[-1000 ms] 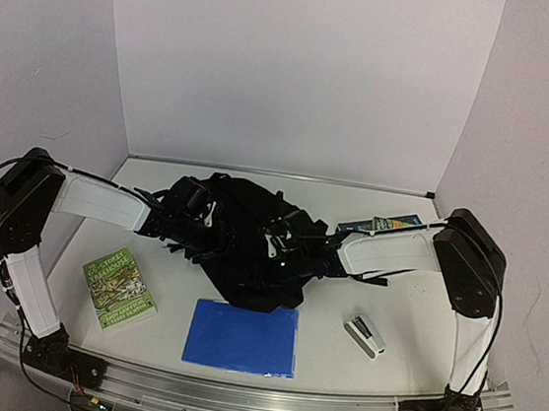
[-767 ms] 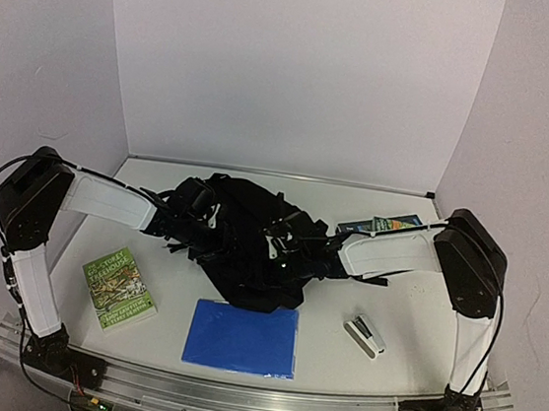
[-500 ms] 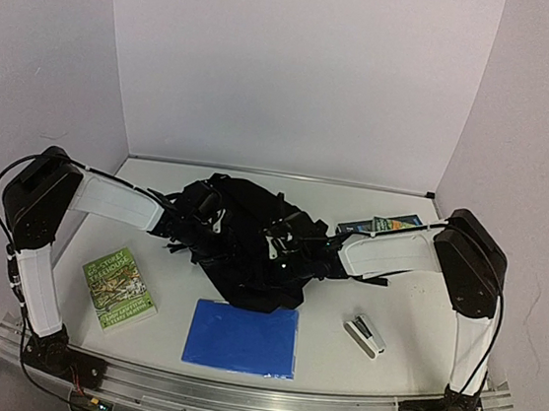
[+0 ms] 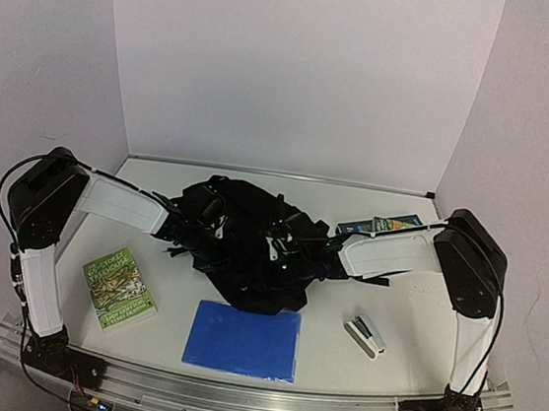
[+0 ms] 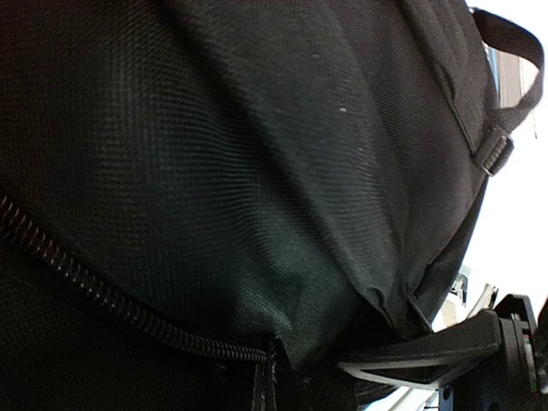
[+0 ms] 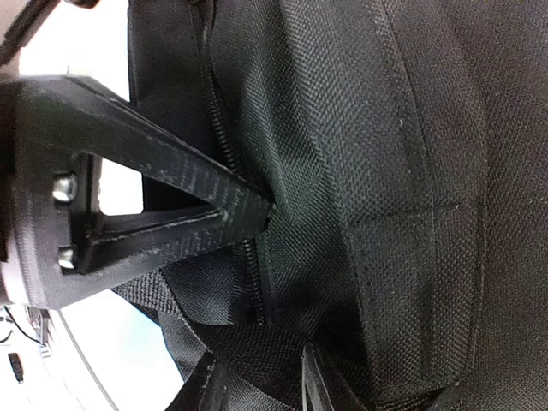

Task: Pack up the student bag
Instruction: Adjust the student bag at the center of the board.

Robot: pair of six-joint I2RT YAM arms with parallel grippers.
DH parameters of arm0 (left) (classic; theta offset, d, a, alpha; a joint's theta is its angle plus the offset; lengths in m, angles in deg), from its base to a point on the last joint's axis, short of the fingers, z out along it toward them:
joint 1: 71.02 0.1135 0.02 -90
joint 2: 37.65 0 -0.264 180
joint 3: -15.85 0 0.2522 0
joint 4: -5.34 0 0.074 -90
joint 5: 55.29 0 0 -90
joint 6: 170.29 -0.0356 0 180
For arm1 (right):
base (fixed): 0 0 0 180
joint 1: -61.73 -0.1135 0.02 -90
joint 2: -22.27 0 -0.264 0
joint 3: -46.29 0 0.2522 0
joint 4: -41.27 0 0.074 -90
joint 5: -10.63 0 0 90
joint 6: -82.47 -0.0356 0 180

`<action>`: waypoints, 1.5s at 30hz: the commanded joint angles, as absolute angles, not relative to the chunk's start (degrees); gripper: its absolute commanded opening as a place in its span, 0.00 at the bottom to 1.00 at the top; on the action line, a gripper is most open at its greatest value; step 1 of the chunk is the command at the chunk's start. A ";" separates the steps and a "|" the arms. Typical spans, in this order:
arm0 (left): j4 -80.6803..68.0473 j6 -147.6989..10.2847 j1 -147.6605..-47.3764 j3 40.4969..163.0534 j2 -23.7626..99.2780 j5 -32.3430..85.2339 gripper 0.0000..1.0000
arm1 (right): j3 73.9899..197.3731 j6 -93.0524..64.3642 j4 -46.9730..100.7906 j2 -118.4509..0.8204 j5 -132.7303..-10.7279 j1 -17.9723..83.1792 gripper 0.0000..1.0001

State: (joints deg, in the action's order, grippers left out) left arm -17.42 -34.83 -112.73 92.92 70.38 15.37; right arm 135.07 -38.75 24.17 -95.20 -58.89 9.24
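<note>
The student bag (image 4: 245,247), a black fabric backpack, lies crumpled at the middle of the table. My left gripper (image 4: 215,221) is at its lower middle and shut on a fold of its cloth. In the left wrist view black fabric (image 5: 257,171) and a zipper (image 5: 94,291) fill the frame, with one finger (image 5: 428,351) showing at the lower right. My right gripper (image 4: 280,246) is on the bag's right side. Its fingers (image 6: 171,205) pinch bag fabric (image 6: 385,171) beside a zipper (image 6: 255,282), jaws partly closed on the fold.
A green book (image 4: 118,289) lies at the front left and a blue folder (image 4: 242,340) in front of the bag. A small stapler (image 4: 365,335) sits at the front right. Another book (image 4: 380,223) lies at the back right under my right arm.
My left arm has pushed right into the bag and its jaws have closed on the cloth. The right gripper has tightened slightly and stayed in place.
</note>
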 commanded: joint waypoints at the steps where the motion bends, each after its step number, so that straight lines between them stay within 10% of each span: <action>1: -13.82 -33.12 -113.56 91.18 66.04 15.60 0.00 | 133.69 -37.94 23.22 -91.44 -59.25 8.92 0.30; 21: -3.23 -33.10 -111.98 83.29 57.32 18.59 0.00 | 129.36 -38.82 22.17 -87.32 -61.24 8.93 0.29; 33: 2.18 -33.58 -111.74 80.78 58.49 11.61 0.00 | 136.40 -35.94 21.98 -83.73 -62.73 8.38 0.50; 45: 1.32 -33.79 -111.72 80.50 57.42 12.66 0.00 | 142.92 -32.86 21.35 -95.36 -61.54 8.57 0.49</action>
State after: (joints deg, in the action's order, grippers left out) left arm -1.28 -32.48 -111.84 80.43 60.87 12.80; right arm 142.72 -34.75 22.36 -93.73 -62.33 8.67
